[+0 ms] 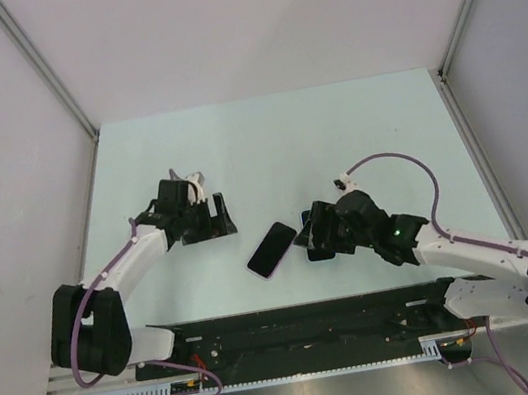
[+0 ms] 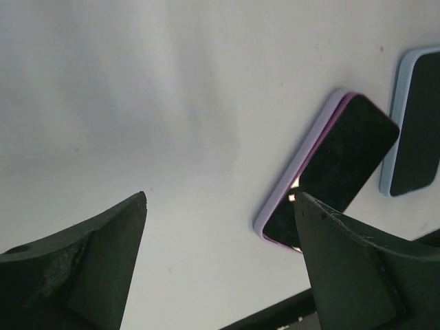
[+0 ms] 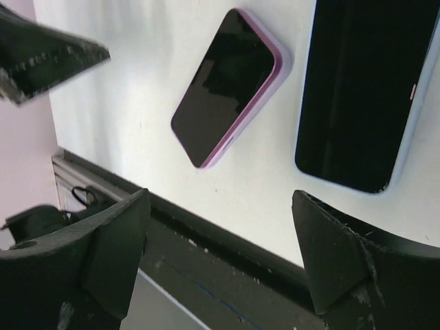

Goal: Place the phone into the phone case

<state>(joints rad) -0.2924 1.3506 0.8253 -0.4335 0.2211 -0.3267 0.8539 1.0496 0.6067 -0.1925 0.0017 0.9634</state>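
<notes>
Lilac-edged glossy black phone [image 1: 272, 249], blue-rimmed dark rounded case [image 3: 357, 89] beside

Phone [image 1: 272, 249] lay flat on table [image 1: 266, 146], near centre. Case [image 3: 357, 89] lay just right of it, apart, partly under right gripper [image 1: 309, 236] in top view. Left gripper [image 1: 215, 218] sat left of and slightly behind phone, apart. Rail [image 1: 295, 319] ran before both.
</notes>
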